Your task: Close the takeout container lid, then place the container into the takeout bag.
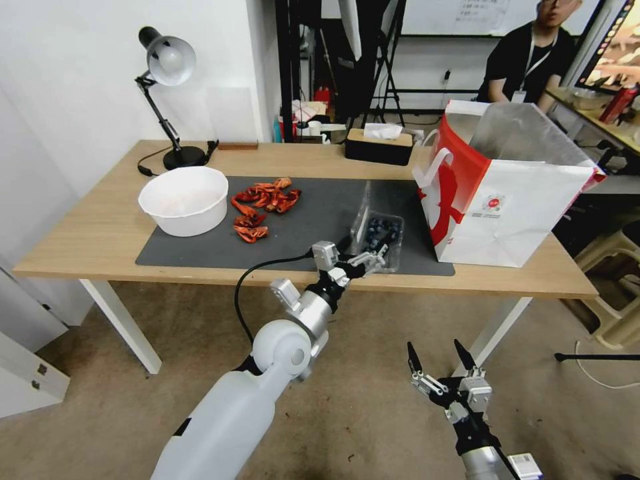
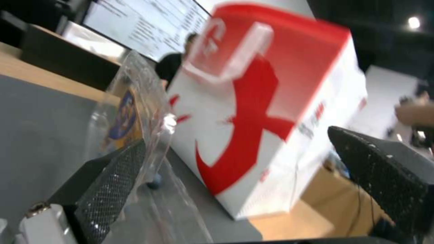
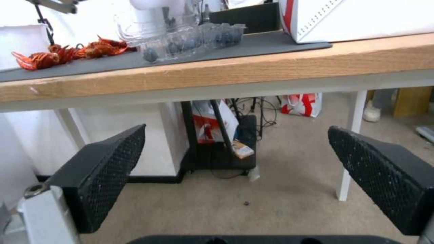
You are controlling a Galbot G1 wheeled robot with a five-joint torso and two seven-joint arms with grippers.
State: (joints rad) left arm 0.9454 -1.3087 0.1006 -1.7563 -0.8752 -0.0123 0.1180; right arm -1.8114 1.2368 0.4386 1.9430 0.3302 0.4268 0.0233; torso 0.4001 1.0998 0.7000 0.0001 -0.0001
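The takeout container [image 1: 381, 235], a clear clamshell holding dark berries, lies open on the grey mat [image 1: 200, 250] just left of the takeout bag [image 1: 513, 207]. Its lid [image 1: 365, 203] stands nearly upright on the tray's left side. My left gripper [image 1: 371, 257] is open at the container's near edge. In the left wrist view the lid [image 2: 131, 115] with its sticker rises right beside one finger [image 2: 113, 183], and the takeout bag [image 2: 271, 112] stands behind. My right gripper [image 1: 440, 357] hangs open below the table's front edge, and its wrist view shows the container [image 3: 194, 40] from the side.
A white bowl [image 1: 183, 200] and red crayfish [image 1: 263, 203] sit on the mat's left part. A black tissue box [image 1: 378, 145] and a desk lamp [image 1: 167, 100] stand at the back. The wooden table edge [image 3: 226, 74] runs above my right gripper [image 3: 237, 131].
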